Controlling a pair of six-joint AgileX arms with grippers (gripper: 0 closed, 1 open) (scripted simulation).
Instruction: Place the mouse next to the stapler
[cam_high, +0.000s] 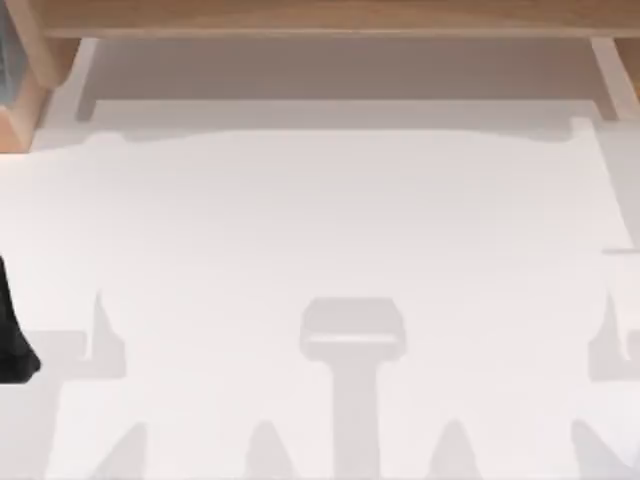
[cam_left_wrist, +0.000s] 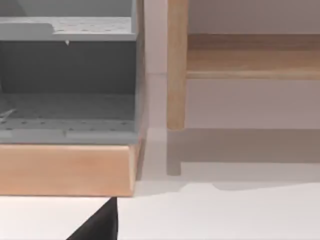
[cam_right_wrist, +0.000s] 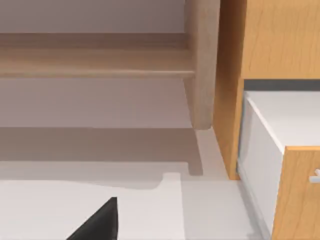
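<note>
Left hand and right hand seemingly hover over the table; their grip I cannot tell

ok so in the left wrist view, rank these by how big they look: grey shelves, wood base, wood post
1. grey shelves
2. wood base
3. wood post, which seems to stand farther back, so its real size is unsure

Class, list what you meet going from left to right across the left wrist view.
Grey shelf unit on its wooden base → upright wooden post → wooden rail running off to the right.
</note>
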